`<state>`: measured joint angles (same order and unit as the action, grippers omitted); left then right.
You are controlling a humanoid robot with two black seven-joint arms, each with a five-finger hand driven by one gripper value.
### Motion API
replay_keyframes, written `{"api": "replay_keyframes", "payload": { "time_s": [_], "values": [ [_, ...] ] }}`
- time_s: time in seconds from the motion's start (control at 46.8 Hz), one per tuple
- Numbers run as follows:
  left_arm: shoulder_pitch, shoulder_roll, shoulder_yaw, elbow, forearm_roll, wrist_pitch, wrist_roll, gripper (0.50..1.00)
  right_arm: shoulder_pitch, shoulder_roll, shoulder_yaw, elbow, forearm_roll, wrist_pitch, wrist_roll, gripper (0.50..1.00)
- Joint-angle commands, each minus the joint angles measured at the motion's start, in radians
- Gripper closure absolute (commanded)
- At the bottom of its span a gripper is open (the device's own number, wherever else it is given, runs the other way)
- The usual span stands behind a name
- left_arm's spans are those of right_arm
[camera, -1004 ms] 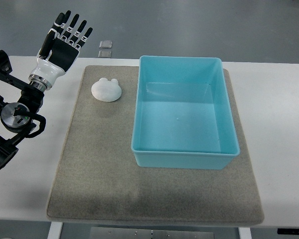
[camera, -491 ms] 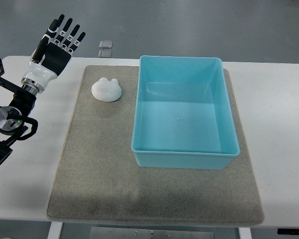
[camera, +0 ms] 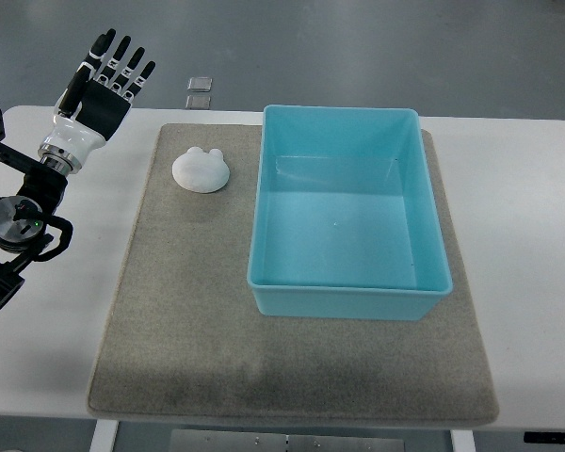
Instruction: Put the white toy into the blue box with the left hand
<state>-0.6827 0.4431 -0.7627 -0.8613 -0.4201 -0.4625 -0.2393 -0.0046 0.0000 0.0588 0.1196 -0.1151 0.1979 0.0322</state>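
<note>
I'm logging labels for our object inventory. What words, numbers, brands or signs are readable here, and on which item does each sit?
None can be read.
White rounded plastic toy: no print shows.
Light blue rectangular plastic box: plain walls, no label.
Grey felt mat: unmarked.
Left hand: no legible marking.
Two small square plates on the floor: too small to tell.

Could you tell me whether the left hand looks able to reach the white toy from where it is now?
Probably yes. The left hand is open and holds nothing, off to the left of the white toy, which lies in the open on the grey mat, apart from the blue box. Nothing stands between them.
</note>
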Motion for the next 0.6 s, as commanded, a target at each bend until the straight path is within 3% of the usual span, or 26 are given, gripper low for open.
{"api": "replay_keyframes", "payload": {
  "time_s": [0.0,0.363,0.577],
  "values": [
    [0.000,0.000,0.000,0.001,0.001,-0.001,0.000,0.508,0.000,0.000,-0.001,0.000,0.000,0.000,0.000,0.564],
    [-0.006,0.000,0.005,0.008,0.004,-0.056,-0.011,0.508,0.000,0.000,-0.001,0.000,0.002,0.000,0.000,0.564],
    [-0.006,-0.003,0.006,0.018,0.003,-0.036,-0.014,0.508,0.000,0.000,0.001,0.000,0.000,0.000,0.000,0.564]
  ]
}}
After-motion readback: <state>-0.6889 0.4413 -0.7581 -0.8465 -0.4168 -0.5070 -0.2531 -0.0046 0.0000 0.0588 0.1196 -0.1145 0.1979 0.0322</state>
